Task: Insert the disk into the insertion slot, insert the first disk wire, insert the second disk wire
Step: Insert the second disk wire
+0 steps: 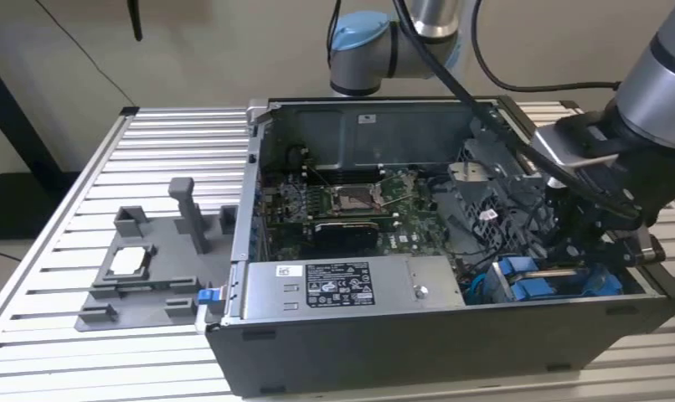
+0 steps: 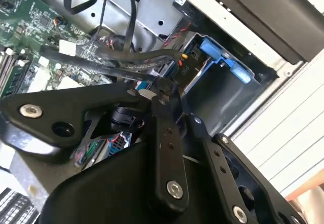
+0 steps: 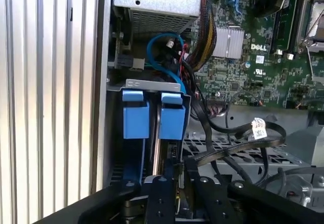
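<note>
Exterior view first: an open computer case [image 1: 450,335] sits on a slatted worktop [image 1: 159,159], and the arm [image 1: 651,109] reaches down into the case's corner at the exterior view's right, by the near wall. The gripper [image 1: 578,251] hangs just above the slot [image 1: 555,280], whose blue tabs [image 1: 522,276] stand up beside the power-supply box [image 1: 337,289] that runs along the near wall. The green motherboard [image 1: 354,201] lies on the case floor behind them.

A grey fixture [image 1: 147,268] rests on the worktop well apart from the case, toward the exterior view's left.

Both wrist views show the gripper [image 3: 174,176] with its black fingers [image 2: 167,133] drawn close together on a dark connector [image 2: 183,72] at the end of a black cable [image 2: 126,62]; the tips are pinched on that plug. It sits right at the slot [image 3: 152,133], touching or nearly touching the back edge between the two blue tabs [image 3: 135,117]. Whether the disk lies in the slot I cannot tell. More black cables [image 3: 238,143] loop over the metal cage beside it.
</note>
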